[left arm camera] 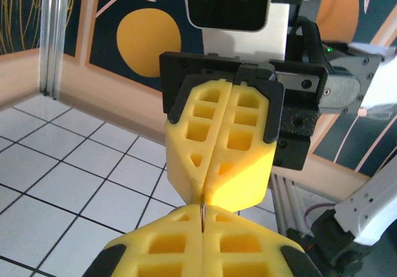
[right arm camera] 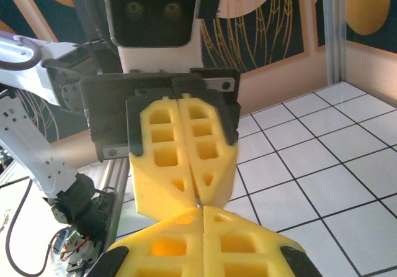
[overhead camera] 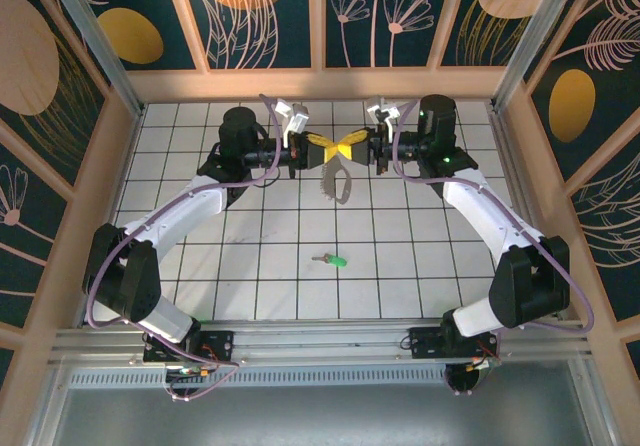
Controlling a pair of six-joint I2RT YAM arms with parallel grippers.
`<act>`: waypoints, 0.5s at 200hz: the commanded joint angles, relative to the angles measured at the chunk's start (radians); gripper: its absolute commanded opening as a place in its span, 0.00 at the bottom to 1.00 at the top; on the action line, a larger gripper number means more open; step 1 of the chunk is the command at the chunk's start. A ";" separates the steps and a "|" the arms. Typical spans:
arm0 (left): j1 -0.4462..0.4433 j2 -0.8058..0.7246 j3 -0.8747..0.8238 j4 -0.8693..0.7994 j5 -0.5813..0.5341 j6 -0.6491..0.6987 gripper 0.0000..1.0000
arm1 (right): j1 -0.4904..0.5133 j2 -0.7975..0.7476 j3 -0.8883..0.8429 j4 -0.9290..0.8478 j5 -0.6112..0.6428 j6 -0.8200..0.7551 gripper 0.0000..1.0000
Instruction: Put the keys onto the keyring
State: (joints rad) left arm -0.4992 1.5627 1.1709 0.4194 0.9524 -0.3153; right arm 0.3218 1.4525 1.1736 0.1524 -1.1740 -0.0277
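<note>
Left gripper [overhead camera: 329, 148]: fingers pressed together with no gap. It is raised over the far middle of the table, pointing right, tip to tip with the other gripper.
Left grip: in the left wrist view, a thin dark edge of the keyring [left arm camera: 203, 209] stands in the seam at the tips of the left gripper [left arm camera: 203, 222], so it is clamped on the ring.
Right gripper [overhead camera: 345, 149]: also closed, pointing left, its yellow tips meeting the left tips.
Right grip: in the left wrist view, the ring's edge runs up into the closed tip seam of the right gripper [left arm camera: 208, 195], so it pinches the ring too.
Right wrist view: the right gripper [right arm camera: 203, 213] sits at the bottom with a closed seam. The left gripper [right arm camera: 197, 196] faces it, its two fingers flush together. The ring is too thin to make out here.
Keyring [overhead camera: 333, 186]: held off the table and hanging just below the point where the two pairs of tips meet, with its greyish cluster on the lower left side.
Key [overhead camera: 338, 261]: lies flat on the white tiles, alone and well apart from both grippers. It is nearer the arm bases and roughly under the hanging ring, with its green head to the right and its blade to the left.
Table [overhead camera: 200, 256]: white square tiles with dark grout, walled by patterned panels.
</note>
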 commanded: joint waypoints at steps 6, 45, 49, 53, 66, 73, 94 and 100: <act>-0.006 -0.018 0.014 0.005 -0.037 0.027 0.00 | -0.025 -0.011 -0.004 0.087 0.032 0.037 0.13; -0.006 -0.030 0.031 -0.038 -0.043 0.056 0.00 | -0.085 -0.067 -0.104 0.258 0.103 0.171 0.34; -0.006 -0.031 0.032 -0.039 -0.042 0.056 0.00 | -0.085 -0.071 -0.109 0.258 0.111 0.175 0.35; -0.006 -0.033 0.034 -0.041 -0.043 0.057 0.00 | -0.086 -0.072 -0.113 0.255 0.117 0.172 0.37; -0.006 -0.039 0.038 -0.052 -0.038 0.067 0.00 | -0.085 -0.073 -0.125 0.244 0.121 0.171 0.42; -0.005 -0.044 0.038 -0.053 -0.036 0.071 0.00 | -0.084 -0.074 -0.132 0.240 0.115 0.170 0.45; -0.006 -0.054 0.044 -0.053 -0.013 0.077 0.00 | -0.060 -0.074 -0.152 0.223 0.122 0.149 0.50; -0.006 -0.057 0.046 -0.057 -0.005 0.080 0.00 | -0.049 -0.073 -0.151 0.215 0.123 0.142 0.50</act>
State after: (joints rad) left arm -0.5034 1.5528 1.1728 0.3611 0.9092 -0.2657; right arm 0.2428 1.4075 1.0447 0.3412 -1.0603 0.1249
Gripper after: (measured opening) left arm 0.044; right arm 0.492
